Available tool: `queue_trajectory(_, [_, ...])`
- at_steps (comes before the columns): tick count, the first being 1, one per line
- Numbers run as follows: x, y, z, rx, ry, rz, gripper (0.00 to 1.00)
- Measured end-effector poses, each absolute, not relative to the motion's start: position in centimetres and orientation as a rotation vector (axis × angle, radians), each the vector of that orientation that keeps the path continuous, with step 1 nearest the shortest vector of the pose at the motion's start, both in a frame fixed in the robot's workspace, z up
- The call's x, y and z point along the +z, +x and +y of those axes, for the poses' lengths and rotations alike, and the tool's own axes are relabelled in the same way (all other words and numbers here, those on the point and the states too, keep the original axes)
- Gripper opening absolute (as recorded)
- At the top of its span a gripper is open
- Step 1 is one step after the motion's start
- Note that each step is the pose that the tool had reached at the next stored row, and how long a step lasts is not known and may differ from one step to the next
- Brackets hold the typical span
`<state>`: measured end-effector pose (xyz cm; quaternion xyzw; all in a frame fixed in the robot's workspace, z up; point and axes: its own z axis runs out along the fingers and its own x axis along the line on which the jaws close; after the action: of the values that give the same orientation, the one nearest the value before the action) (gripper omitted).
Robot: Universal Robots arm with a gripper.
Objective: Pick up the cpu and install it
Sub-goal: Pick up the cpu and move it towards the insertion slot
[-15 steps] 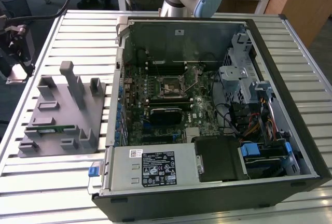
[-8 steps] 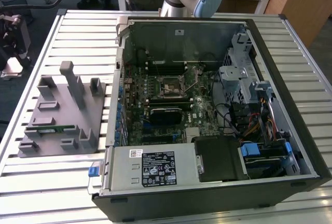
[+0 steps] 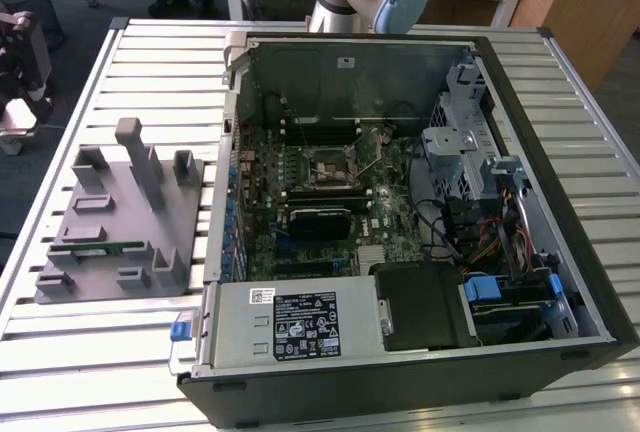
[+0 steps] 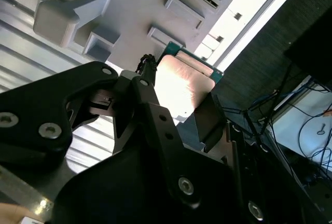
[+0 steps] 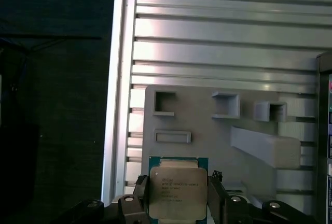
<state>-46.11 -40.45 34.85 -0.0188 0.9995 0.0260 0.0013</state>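
Up over slatted metal table, hand clamping cpu, dark floor beside

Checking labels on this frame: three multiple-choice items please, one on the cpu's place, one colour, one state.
1. Where is the cpu? A in a person's hand; B held in the gripper; C on the floor.
2. The parts tray's colour? A grey; B red; C yellow.
3. The computer case? A shut; B open; C upside down.
Answers: B, fingers flank it in both wrist views; A, grey in the exterior view; B, its motherboard shows.
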Motion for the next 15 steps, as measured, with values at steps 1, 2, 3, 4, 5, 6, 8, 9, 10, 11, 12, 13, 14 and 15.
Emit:
queue_trajectory(1, [35.0, -46.1, -40.5, 0.082, -0.059, 3.137, 0.54])
queue_trajectory(2, [35.2, -46.1, -40.5, 0.082, -0.059, 3.137, 0.54])
queue_trajectory(3, [35.4, -46.1, -40.4, 0.082, -0.059, 3.137, 0.54])
queue_trajectory(4, [35.7, -46.1, -40.4, 0.082, -0.059, 3.137, 0.54])
queue_trajectory(5, [35.9, -46.1, -40.4, 0.082, -0.059, 3.137, 0.54])
queue_trajectory(6, [36.1, -46.1, -40.4, 0.082, -0.059, 3.137, 0.54])
queue_trajectory(8, [36.6, -46.1, -40.4, 0.082, -0.059, 3.137, 0.54])
queue_trajectory(9, [36.8, -46.1, -40.4, 0.082, -0.059, 3.137, 0.54])
queue_trajectory(10, [37.0, -46.1, -40.4, 0.082, -0.059, 3.137, 0.54])
queue_trajectory(11, [37.3, -46.1, -40.4, 0.082, -0.059, 3.137, 0.54])
queue_trajectory(12, [37.5, -46.1, -40.4, 0.082, -0.059, 3.137, 0.54])
queue_trajectory(13, [37.7, -46.1, -40.4, 0.082, -0.059, 3.137, 0.54])
queue_trajectory(14, [37.9, -46.1, -40.4, 0.082, -0.059, 3.137, 0.54])
queue_trajectory(15, [38.2, -46.1, -40.4, 0.082, -0.059, 3.137, 0.54])
